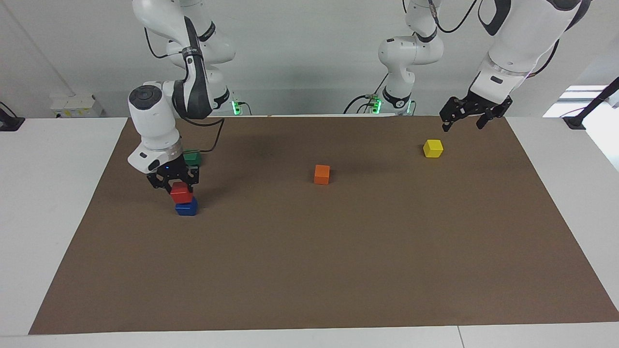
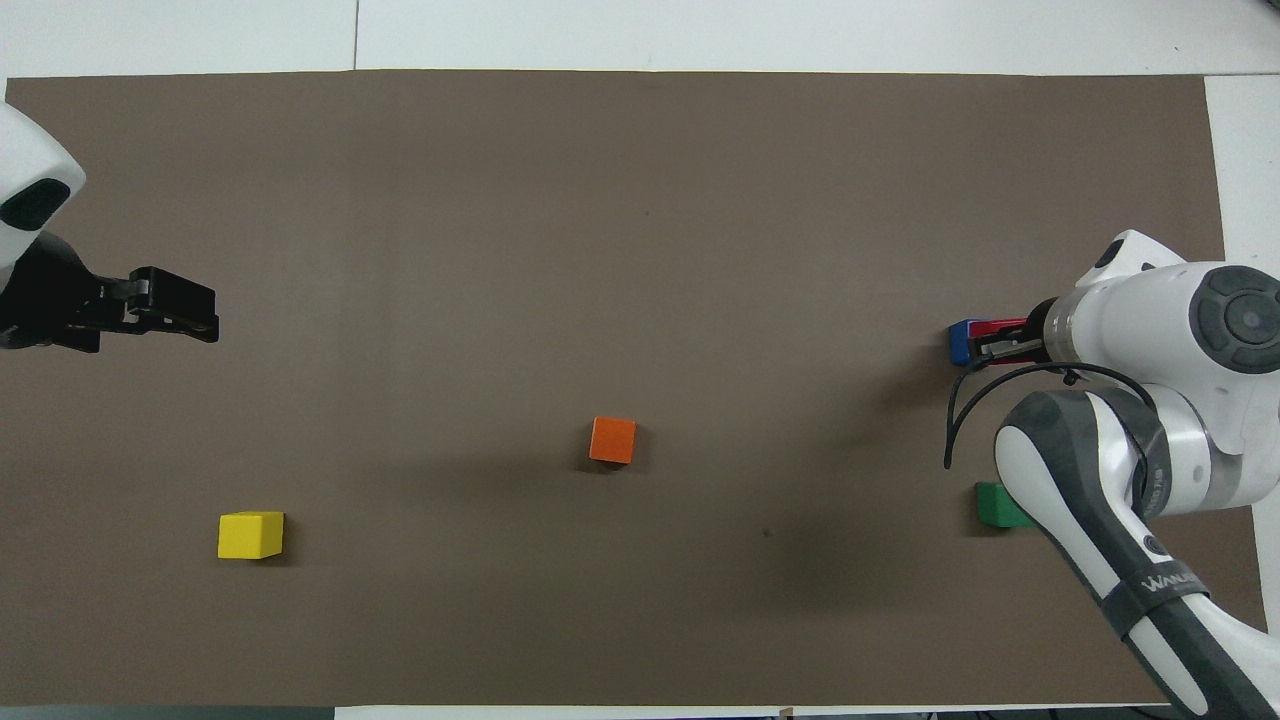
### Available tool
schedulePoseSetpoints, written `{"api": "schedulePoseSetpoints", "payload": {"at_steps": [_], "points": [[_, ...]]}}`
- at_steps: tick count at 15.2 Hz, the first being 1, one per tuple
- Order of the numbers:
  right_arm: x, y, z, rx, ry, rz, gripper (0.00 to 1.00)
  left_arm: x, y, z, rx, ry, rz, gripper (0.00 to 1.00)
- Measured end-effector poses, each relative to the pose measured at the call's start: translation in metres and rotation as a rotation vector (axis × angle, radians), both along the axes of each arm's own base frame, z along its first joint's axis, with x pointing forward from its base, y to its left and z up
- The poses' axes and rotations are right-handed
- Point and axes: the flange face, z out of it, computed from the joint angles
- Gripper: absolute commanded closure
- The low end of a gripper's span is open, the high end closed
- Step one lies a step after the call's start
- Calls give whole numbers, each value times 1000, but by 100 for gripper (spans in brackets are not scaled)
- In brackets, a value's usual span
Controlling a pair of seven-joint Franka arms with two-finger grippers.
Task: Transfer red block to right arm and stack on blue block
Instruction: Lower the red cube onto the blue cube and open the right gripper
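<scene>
Stacking looks nearly done: right gripper (image 1: 179,186) is pinching the red block (image 1: 181,192) right over the blue block (image 1: 186,208), seemingly touching it, release pending; left gripper (image 1: 468,117) is waiting spread above the yellow block (image 1: 433,148).

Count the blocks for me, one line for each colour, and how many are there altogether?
Red block: 1
Blue block: 1
Green block: 1
Orange block: 1
Yellow block: 1
Total: 5 blocks
</scene>
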Motion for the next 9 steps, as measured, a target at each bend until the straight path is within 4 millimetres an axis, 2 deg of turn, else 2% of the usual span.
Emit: {"api": "schedulePoseSetpoints", "payload": {"at_steps": [9], "points": [[4, -4, -9, 0, -9, -14, 100, 0, -2, 0, 0, -1, -6, 0]]}}
